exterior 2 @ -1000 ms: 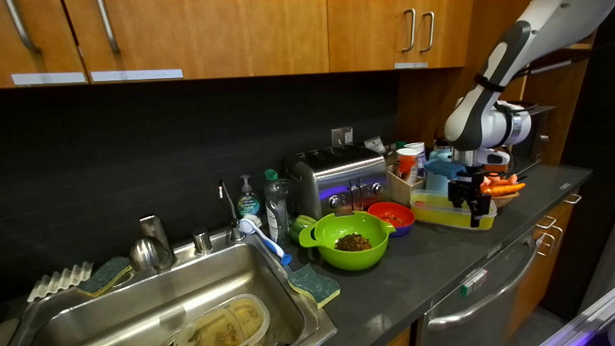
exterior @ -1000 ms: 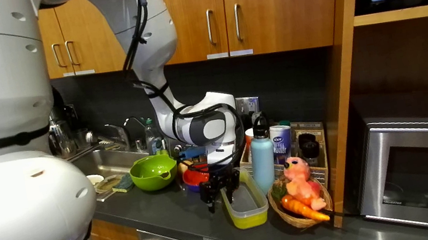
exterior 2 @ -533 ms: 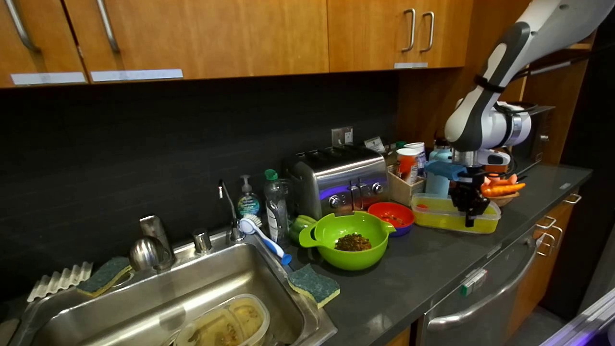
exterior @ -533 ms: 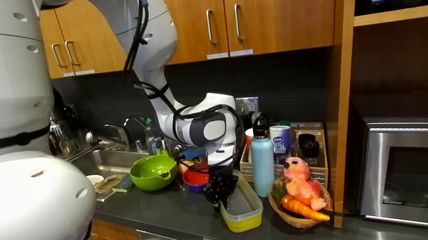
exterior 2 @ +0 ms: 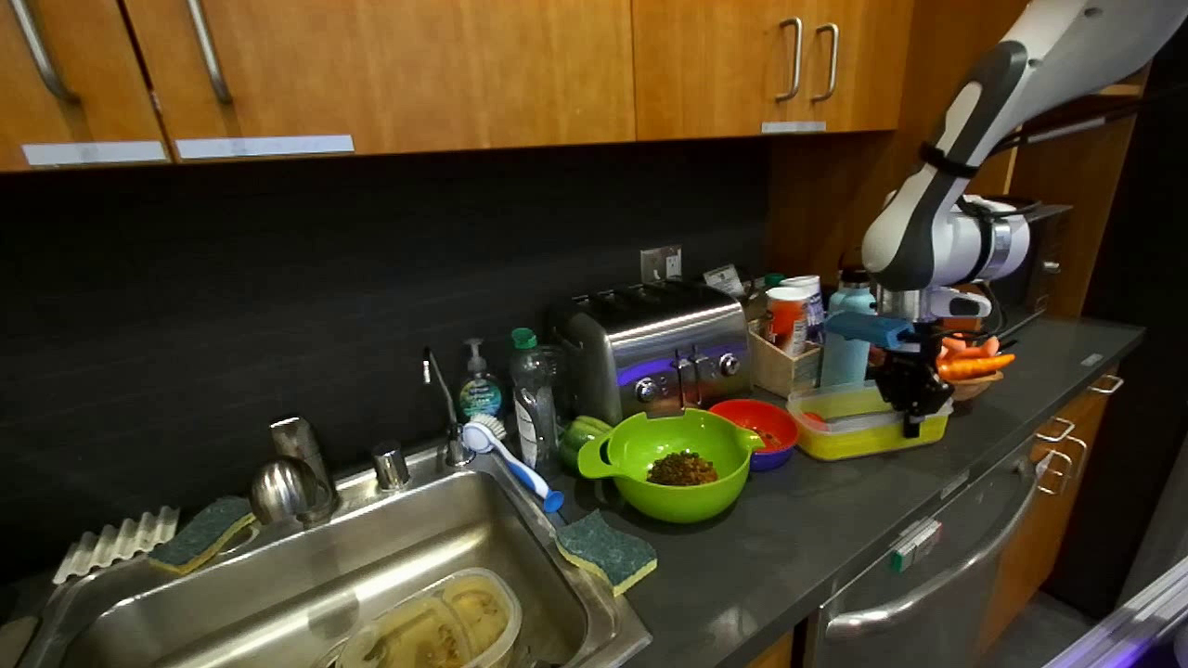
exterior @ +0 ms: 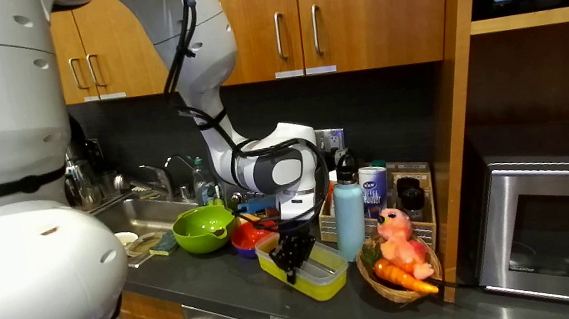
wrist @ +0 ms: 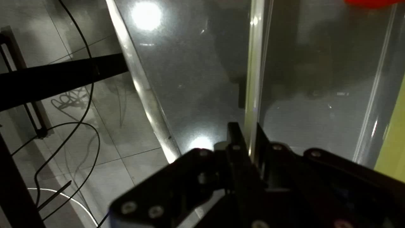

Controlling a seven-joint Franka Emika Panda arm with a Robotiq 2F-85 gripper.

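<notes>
A yellow food container with a clear rim point(exterior: 321, 289) stands on the dark counter, visible in both exterior views. My black gripper point(exterior: 292, 279) reaches down at its counter-edge side. In the wrist view one finger is on each side of the container's long wall point(wrist: 254, 63), and the gripper point(wrist: 246, 127) is shut on that wall. The container's inside looks grey and see-through, and a red patch point(exterior 2: 813, 419) shows near one end; I cannot tell whether it lies inside. The finger bases are dark.
A red bowl point(exterior: 251, 235) sits close by one end, with a green bowl point(exterior 2: 682, 501) of brown bits beyond it. Near the other end stand a blue bottle point(exterior: 349, 217) and a basket point(exterior: 396, 294) with a carrot and pink plush. Behind are a toaster point(exterior 2: 668, 343) and a wooden crate point(exterior 2: 784, 362).
The gripper's fingers have come together on the container's wall. The container has swung round, one end moving toward the red bowl, which has shifted slightly. The arm has barely moved.
</notes>
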